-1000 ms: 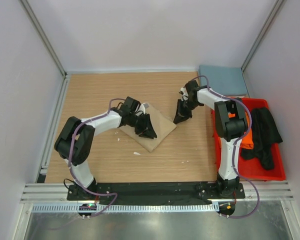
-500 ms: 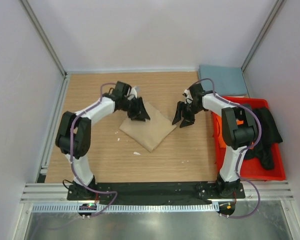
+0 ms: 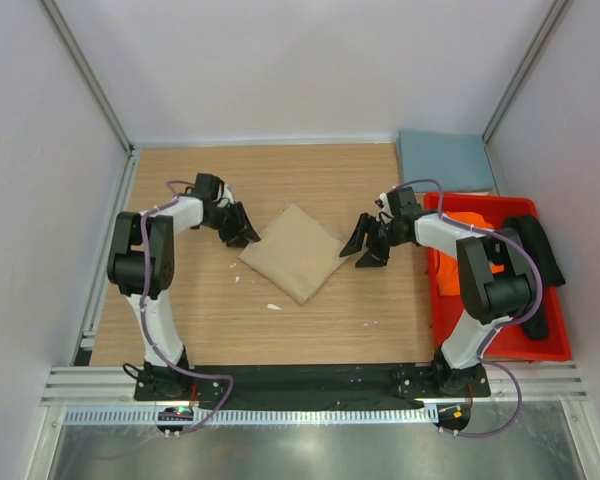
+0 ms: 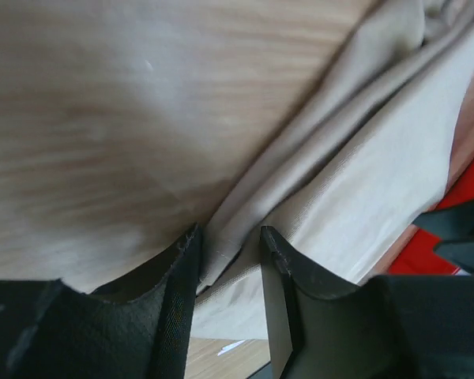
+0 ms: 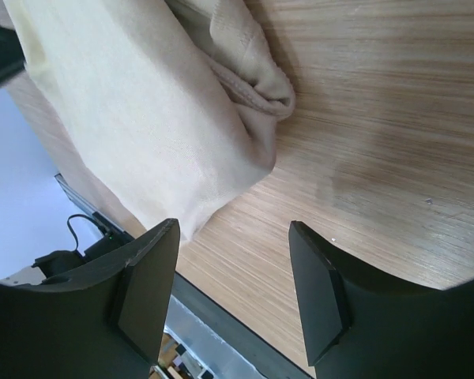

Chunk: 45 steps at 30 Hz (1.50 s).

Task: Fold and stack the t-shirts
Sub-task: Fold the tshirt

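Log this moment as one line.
tan t-shirt: folded, flat on table | left gripper: jaws open, beside its left edge | right gripper: jaws open, empty, off its right corner | orange t-shirt, black t-shirt: in red bin

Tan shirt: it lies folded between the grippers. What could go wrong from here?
1. The left gripper points at the layered edge of the tan shirt; grabbing one layer could pull the fold open.
2. The right gripper is open beside a bunched corner, which may drag loose.
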Each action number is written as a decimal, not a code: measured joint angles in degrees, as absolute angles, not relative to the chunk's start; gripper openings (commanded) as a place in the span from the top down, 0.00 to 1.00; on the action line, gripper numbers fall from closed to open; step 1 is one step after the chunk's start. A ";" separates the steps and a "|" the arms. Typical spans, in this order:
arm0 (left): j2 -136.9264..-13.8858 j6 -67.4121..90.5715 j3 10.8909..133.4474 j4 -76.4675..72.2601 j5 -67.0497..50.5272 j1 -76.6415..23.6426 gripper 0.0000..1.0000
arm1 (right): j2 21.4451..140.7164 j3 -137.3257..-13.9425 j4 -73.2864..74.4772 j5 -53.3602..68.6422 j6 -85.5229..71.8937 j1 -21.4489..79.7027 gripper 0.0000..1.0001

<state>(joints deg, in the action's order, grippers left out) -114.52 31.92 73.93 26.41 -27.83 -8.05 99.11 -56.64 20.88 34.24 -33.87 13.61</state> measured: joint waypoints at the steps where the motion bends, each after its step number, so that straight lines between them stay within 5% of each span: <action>1: -113.21 32.64 71.35 25.10 -29.63 -8.19 0.61 | 99.11 -56.27 20.38 34.30 -34.13 13.61 0.36; 8: -99.15 37.52 50.37 18.15 -33.54 -11.86 0.61 | 99.33 -55.72 18.59 34.72 -34.59 12.78 0.36; 12: -91.00 39.13 44.91 21.69 -32.29 -14.22 0.52 | 100.79 -55.96 18.09 34.92 -34.30 11.73 0.36; 16: -86.39 38.28 48.99 25.58 -28.86 -11.60 0.49 | 103.72 -59.00 19.97 34.83 -32.10 11.40 0.36; 21: -95.13 36.71 63.24 26.35 -28.56 -10.28 0.52 | 107.70 -65.69 23.14 33.74 -27.55 11.40 0.38; 27: -108.33 34.41 74.00 25.65 -29.23 -10.87 0.61 | 111.44 -70.52 23.94 33.80 -25.06 11.40 0.55; 45: -114.21 33.04 76.05 27.90 -25.19 -14.35 0.62 | 115.00 -73.71 25.78 35.66 -23.51 11.57 0.51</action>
<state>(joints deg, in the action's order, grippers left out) -114.21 33.04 76.05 27.90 -25.19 -14.35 115.00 -73.71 25.78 35.66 -23.51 11.57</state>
